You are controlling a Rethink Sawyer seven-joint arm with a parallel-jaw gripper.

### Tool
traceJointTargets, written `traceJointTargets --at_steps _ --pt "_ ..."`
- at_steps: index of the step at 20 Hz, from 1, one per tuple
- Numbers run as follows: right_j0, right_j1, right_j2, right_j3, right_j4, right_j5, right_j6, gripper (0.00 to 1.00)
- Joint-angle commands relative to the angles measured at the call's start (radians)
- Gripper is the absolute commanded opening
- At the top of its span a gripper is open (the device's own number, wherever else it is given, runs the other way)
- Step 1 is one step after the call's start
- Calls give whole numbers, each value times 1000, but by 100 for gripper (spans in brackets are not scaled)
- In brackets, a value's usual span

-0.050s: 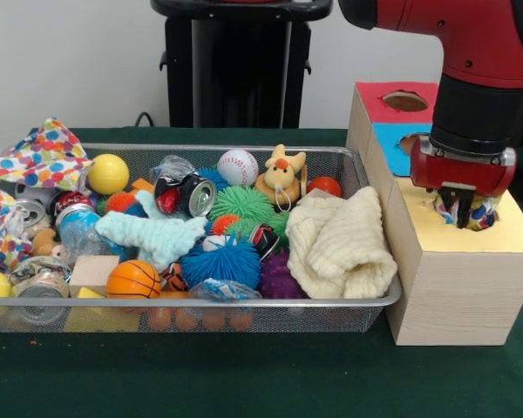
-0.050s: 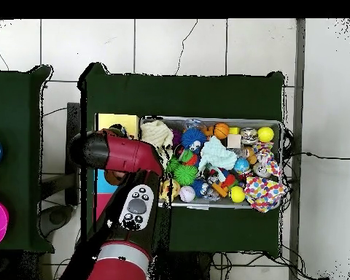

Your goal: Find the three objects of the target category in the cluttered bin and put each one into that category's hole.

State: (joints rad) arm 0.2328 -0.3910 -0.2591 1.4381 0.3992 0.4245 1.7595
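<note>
From the front, the gripper (image 1: 465,209) sits over the yellow hole of the wooden box (image 1: 458,296) right of the bin (image 1: 353,165), fingers clamped on a polka-dot cloth (image 1: 479,214); from overhead, the arm (image 2: 127,157) hides gripper and hole.

The red and black arm (image 1: 471,52) reaches down vertically, its pincer (image 1: 465,213) lowered and closed on a multicoloured polka-dot cloth (image 1: 479,212).

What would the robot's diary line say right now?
gripper: over yellow hole of box | holds: polka-dot cloth | bin: still cluttered
</note>
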Motion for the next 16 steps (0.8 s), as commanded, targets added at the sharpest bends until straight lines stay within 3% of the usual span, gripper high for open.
traceJointTargets --at_steps 1,16 --pt "-7 13 57 -21 7 174 202 0" --pt "-10 8 41 -105 -23 189 166 0"
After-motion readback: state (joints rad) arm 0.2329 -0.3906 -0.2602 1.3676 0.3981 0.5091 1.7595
